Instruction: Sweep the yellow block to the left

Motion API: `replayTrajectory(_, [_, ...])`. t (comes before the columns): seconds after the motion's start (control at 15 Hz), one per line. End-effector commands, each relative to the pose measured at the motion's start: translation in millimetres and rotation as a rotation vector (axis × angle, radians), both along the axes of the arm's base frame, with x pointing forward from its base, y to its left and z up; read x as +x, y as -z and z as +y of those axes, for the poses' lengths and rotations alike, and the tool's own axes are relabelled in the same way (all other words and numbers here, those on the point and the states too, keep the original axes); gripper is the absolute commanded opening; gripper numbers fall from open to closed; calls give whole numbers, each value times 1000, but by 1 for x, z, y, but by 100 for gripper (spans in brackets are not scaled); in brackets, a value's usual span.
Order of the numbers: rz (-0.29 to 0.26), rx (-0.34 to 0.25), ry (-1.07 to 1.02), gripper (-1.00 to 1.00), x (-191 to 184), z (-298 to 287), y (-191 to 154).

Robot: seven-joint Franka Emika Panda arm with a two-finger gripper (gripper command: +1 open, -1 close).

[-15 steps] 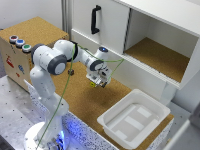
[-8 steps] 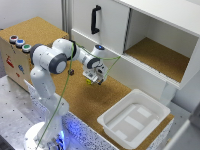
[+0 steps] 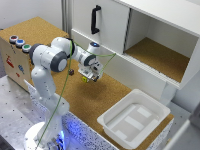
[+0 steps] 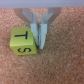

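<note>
You see the gripper (image 4: 39, 34) low over the cork surface (image 3: 95, 102), its two fingers (image 4: 43, 35) drawn fully together with no gap between them and nothing held. The yellow block (image 4: 23, 42), marked with black letters, lies flat on the cork just beside the fingers, its edge against the outer side of one finger, outside the jaws.
</note>
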State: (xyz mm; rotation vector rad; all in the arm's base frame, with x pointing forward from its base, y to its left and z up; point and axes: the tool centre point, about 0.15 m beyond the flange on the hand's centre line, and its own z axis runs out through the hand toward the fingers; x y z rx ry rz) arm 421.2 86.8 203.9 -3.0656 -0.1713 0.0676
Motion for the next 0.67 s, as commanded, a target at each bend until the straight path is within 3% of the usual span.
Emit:
replayTrajectory(0.0, [35, -73, 75, -100, 4, 2, -46])
replayTrajectory(0.4, [-32, -118, 97, -100, -11, 22, -101])
replayTrajectory(0.47, [-32, -130, 81, 100, -13, 30, -107])
replayTrajectory(0.6, [-38, -142, 79, 100, -16, 43, -111])
